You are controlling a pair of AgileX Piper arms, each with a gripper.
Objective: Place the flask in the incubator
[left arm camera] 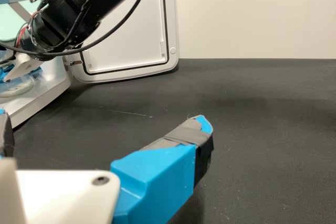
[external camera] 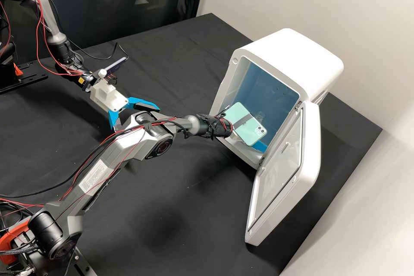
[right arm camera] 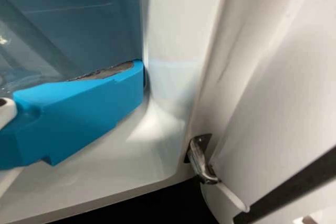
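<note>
Left jaws spread over bench [external camera: 172,211]; right arm [external camera: 129,148] inside incubator [external camera: 293,56], door [external camera: 297,172] open.

A black bench [external camera: 181,207] is running from the lower left of the frame up to the upper middle, its matte surface faintly creased. A white incubator [external camera: 297,60] is standing on it at the right of the frame, close to the bench's far right edge, with its blue interior facing left. Its door [external camera: 297,168] is hanging wide open towards the lower right, its lower corner reaching down close to the surface. Thin black cables [external camera: 51,185] are trailing over the bench at lower left. A black mounting plate [external camera: 21,79] is lying at the upper left edge.
</note>
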